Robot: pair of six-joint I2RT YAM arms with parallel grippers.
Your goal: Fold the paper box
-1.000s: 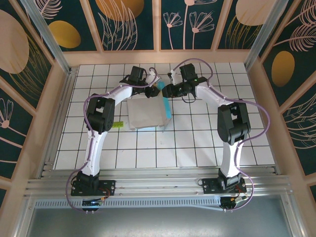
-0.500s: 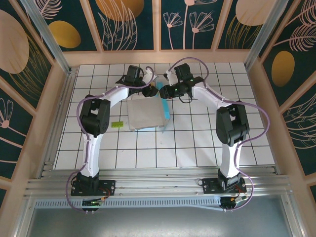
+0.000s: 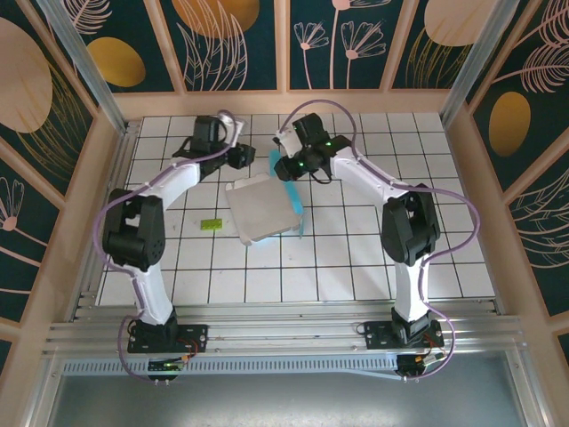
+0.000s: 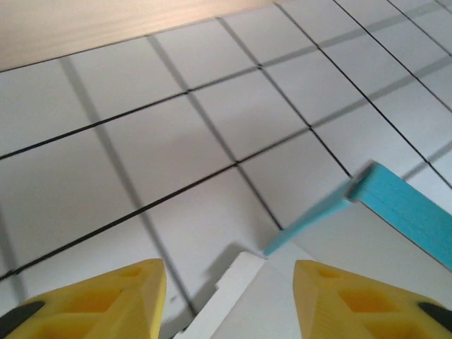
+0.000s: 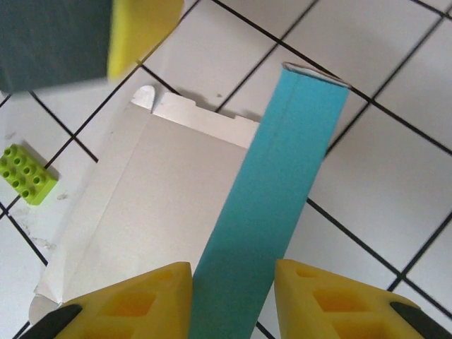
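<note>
Paper box (image 3: 262,209): white side up, teal flap (image 5: 272,198) standing along its right edge.
Right gripper (image 5: 232,267): closed on that flap.
Left gripper (image 4: 227,272): jaws apart, holding nothing, above the box's corner.

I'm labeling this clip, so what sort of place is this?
Probably a robot test cell: left arm and right arm bolted to a metal rail, a gridded white table, painted wall panels around it.

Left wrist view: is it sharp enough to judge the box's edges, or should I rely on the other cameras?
Left wrist: soft throughout, the teal flap has a smeared edge, and broad shadow bands cross the tiles. Right wrist: the box and green block are crisp. Top external: sharp, evenly lit, no glare.
</note>
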